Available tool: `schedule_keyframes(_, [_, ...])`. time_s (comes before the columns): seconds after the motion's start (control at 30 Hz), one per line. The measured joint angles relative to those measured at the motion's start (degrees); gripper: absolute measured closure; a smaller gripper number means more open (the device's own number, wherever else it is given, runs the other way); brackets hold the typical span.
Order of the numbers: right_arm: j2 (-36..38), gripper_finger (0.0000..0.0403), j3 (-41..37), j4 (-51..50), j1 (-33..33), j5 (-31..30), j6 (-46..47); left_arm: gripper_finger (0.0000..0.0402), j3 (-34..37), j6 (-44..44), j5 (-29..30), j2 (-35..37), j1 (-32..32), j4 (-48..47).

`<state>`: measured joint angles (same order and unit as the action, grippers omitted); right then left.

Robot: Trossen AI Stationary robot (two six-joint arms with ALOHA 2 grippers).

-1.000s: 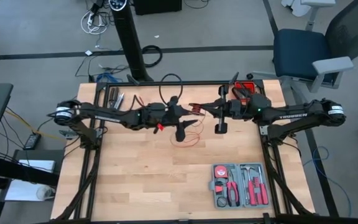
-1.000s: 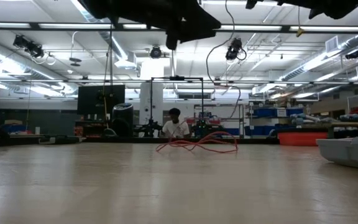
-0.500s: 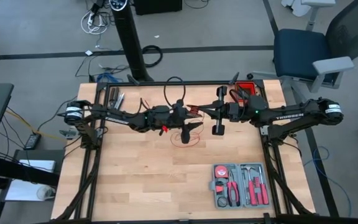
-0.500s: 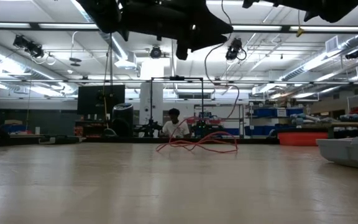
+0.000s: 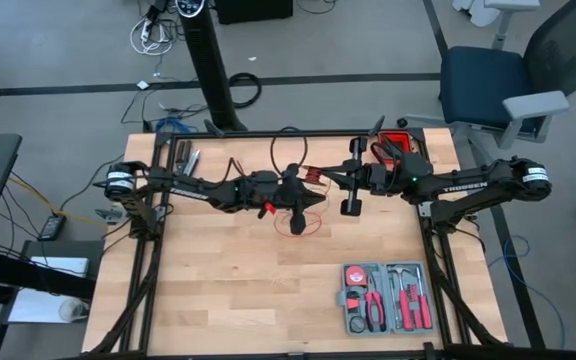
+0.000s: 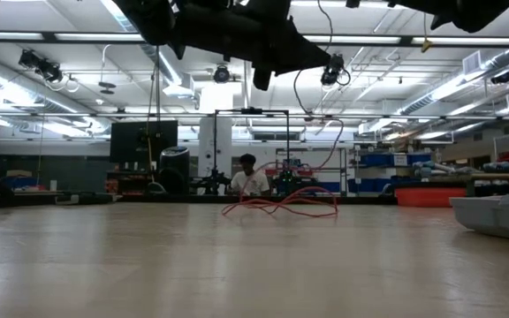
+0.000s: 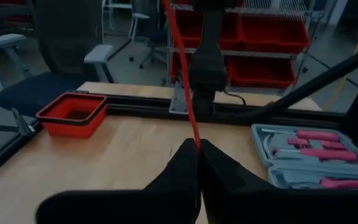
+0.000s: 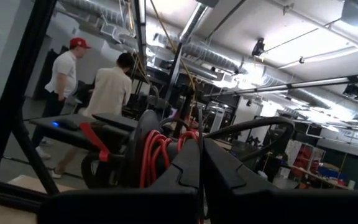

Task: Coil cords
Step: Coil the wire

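One red cord (image 7: 191, 121) pinched in left gripper (image 7: 198, 147) (taut)

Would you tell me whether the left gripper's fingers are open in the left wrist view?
No, the left gripper has its fingers pressed together on the red cord.

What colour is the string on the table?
Bright red: the cord shows best in the low view.
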<state>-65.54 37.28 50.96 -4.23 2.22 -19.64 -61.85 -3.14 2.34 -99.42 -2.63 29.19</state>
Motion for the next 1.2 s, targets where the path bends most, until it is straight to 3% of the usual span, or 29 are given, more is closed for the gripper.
schedule_keyframes(0.2, [1.11, 0.0401, 0.00, -2.06, 0.69, -0.05, -0.09, 0.0399, -0.92, 3.13, 0.75, 1.67, -0.26, -6.37])
schedule_keyframes(0.63, [7.14, 0.0402, 0.00, -14.70, 1.51, -3.95, -1.44, 0.0401, -0.93, 10.62, 2.76, 10.91, -0.51, -31.09])
schedule_keyframes(1.2, [10.54, 0.0402, -0.04, -27.37, 1.49, -4.13, 1.15, 0.0401, -0.93, 10.49, 5.30, 17.13, -0.63, -41.42])
